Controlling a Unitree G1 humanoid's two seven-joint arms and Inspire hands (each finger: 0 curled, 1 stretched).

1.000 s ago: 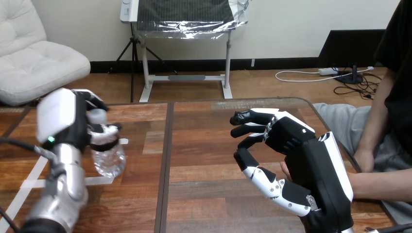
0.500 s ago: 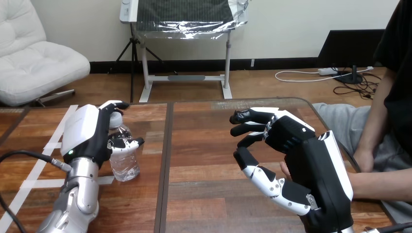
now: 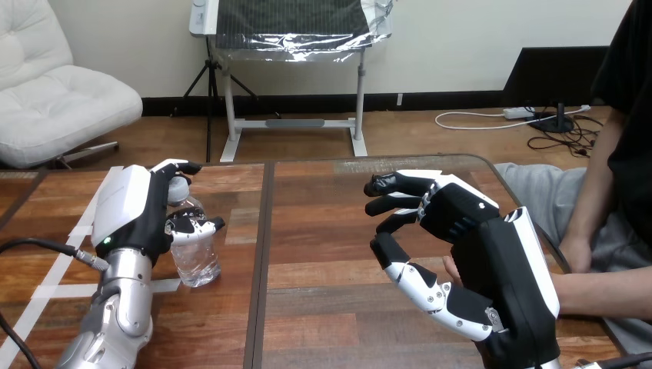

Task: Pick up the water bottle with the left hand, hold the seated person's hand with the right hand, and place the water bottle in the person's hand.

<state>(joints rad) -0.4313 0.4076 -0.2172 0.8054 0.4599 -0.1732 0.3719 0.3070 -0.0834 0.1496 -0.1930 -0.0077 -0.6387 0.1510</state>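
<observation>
While the left hand [image 3: 134, 211] is reaching in over the left part of the wooden table [image 3: 323, 231], it is letting go of the water bottle [image 3: 196, 261]. Its fingers [image 3: 178, 166] are curling over the bottle near the cap and its thumb [image 3: 196, 225] is crossing the front of the clear body. The bottle is standing upright beside the dark seam that is running down the tabletop, near some strips of white tape [image 3: 46, 292]. From here I cannot tell whether its base is resting on the wood or hanging just above it.

The right hand [image 3: 477, 238] is hovering over the right part of the table with its white-shelled back turned up. Its fingers [image 3: 396, 184] are pointing left, loosely bent and spread apart, closing on nothing that I can see.

The person's hand [image 3: 449, 269] is lying under that right hand, just a sliver of it peeking out by the palm, and the person's forearm [image 3: 603, 292] is stretching in from the right edge. I cannot tell whether the two hands are touching. The bottle is sitting well apart from both of them.
</observation>
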